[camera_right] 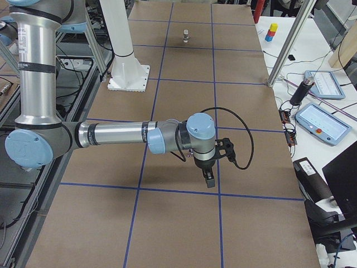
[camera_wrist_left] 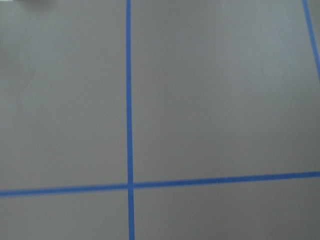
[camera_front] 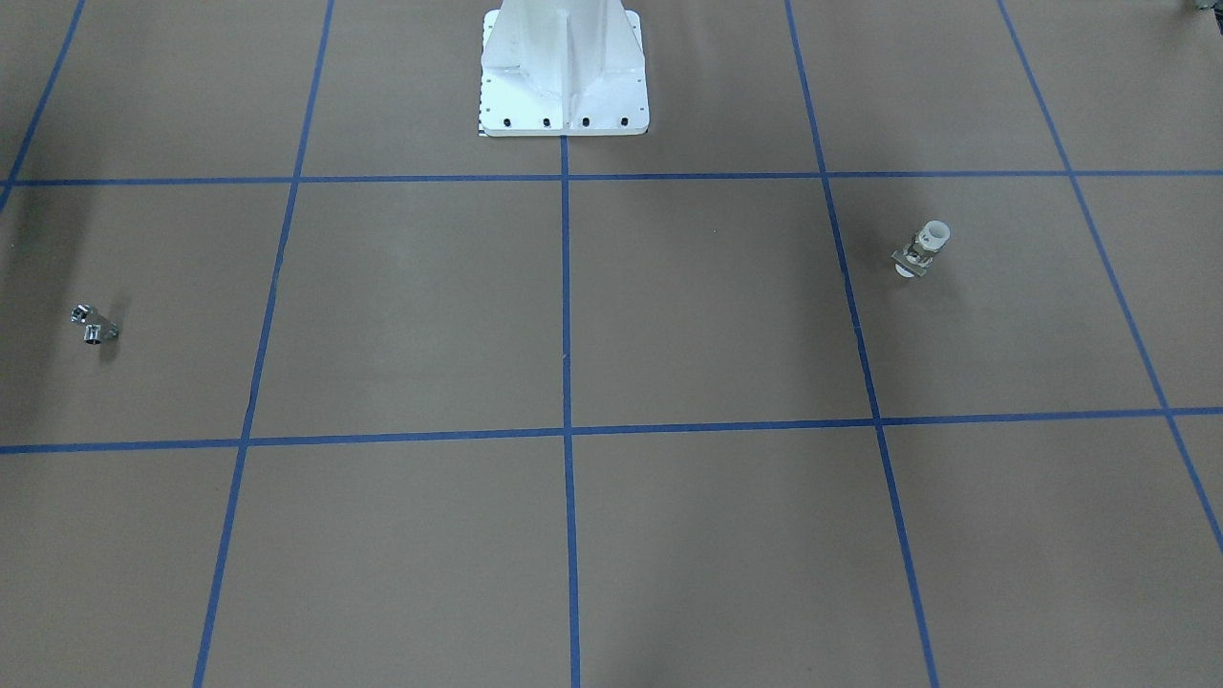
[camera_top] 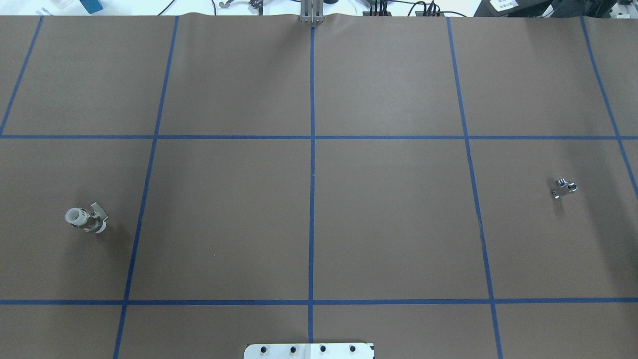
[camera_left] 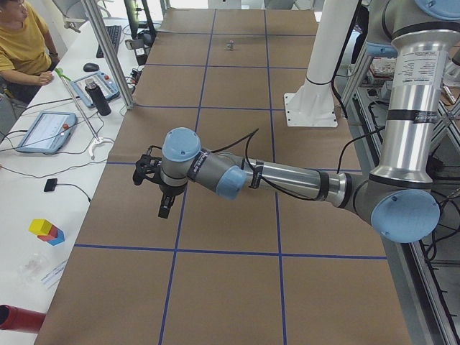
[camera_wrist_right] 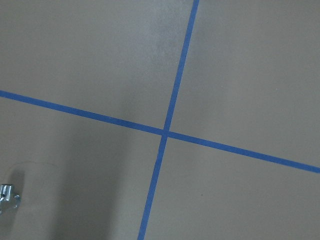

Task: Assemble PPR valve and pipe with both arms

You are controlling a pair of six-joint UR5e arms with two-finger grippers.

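A: Parts?
B: White plastic, metal-banded PPR valve (camera_top: 85, 219) stands on the brown blue-taped table (camera_top: 319, 224), robot's left side. The small shiny metal elbow pipe (camera_top: 563, 187) lies well apart, on the right side.
A: Grippers?
B: Black left gripper (camera_left: 164, 207) and right gripper (camera_right: 208, 180) hang over the table, clear of both parts. Cannot tell how far open.
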